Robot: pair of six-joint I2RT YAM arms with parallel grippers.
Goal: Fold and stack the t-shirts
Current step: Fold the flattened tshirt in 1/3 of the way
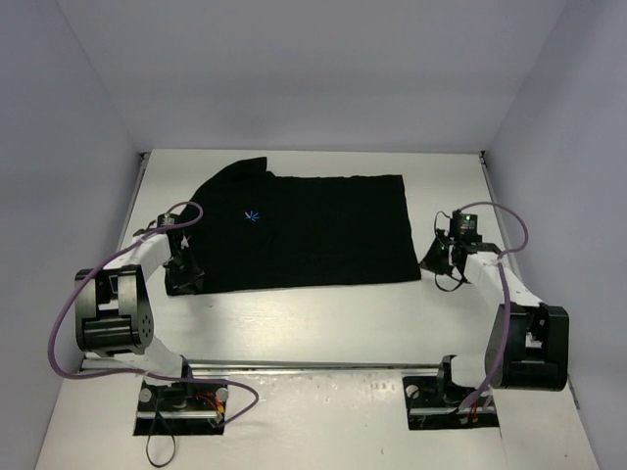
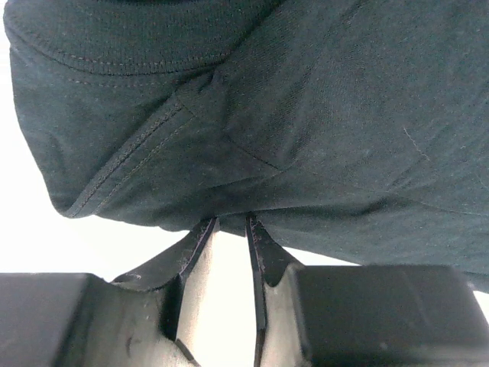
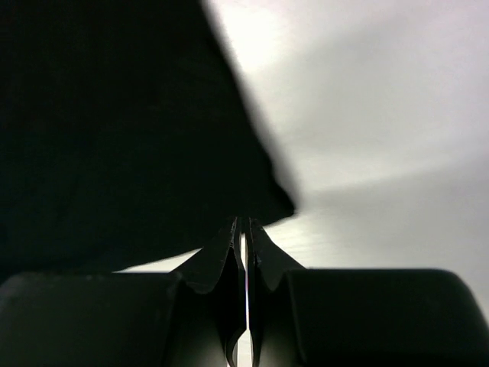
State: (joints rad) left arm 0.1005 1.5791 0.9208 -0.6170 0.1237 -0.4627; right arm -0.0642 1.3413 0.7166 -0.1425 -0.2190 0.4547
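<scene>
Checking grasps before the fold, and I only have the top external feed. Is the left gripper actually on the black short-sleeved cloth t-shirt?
Observer: In the left wrist view, the left gripper has its tips right at the near edge of the black cloth t-shirt, beside a double-stitched hem.
Operator: Is there cloth between the jaws?
Observer: I can't tell. A narrow gap shows between its fingers, and the fabric puckers at the tips.
Operator: Right side?
Observer: The right gripper is shut, with only a sliver of light between its fingers. Its tips are above the shirt's corner edge.
</scene>
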